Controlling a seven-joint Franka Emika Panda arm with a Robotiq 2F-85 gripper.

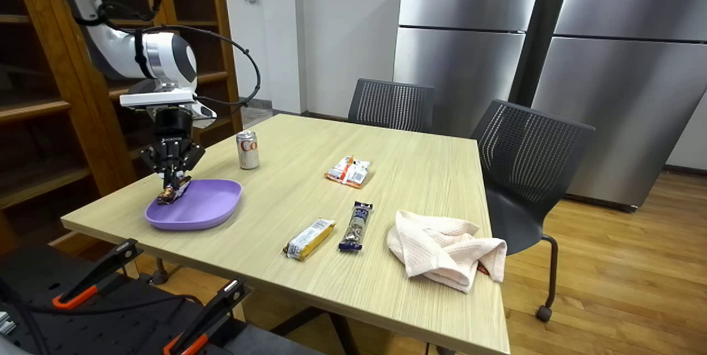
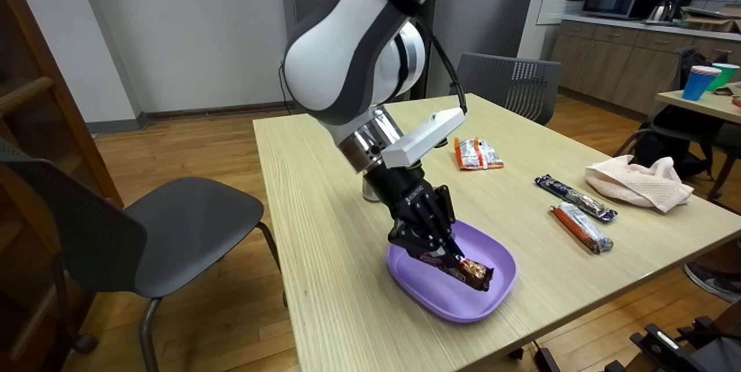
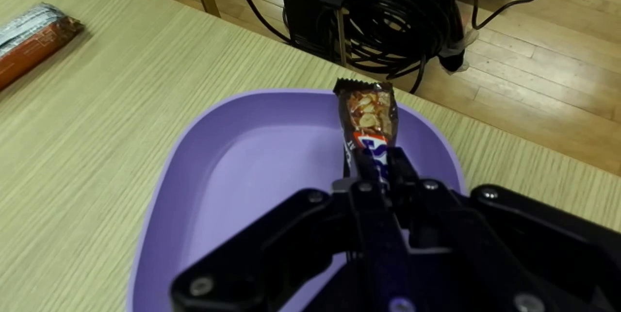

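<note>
Gripper [image 3: 380, 162] is pinching a candy bar [image 3: 367, 110] by its sides, probably because that narrow shape suits a squeeze. Bar's over the purple plate [image 3: 262, 176], can't tell if touching. Soda can [image 1: 248, 150] stands upright nearby, likely steadier that way.

A wrapped snack bar [image 3: 369, 110] is clasped near mid-length by the hand [image 3: 381, 161], wrapper being seen on both sides of the grip. The wrapper is dark brown; nuts are shown toward the serrated end, followed by a white, red-edged panel with blue lettering. The bar is held over the purple plate [image 2: 437, 298], its serrated end overlapping the rim in the wrist view; contact with the plate cannot be determined. The plate, shallow with rounded corners and a raised rim, is set flat on the desk [image 1: 298, 178], near its edge.
</note>
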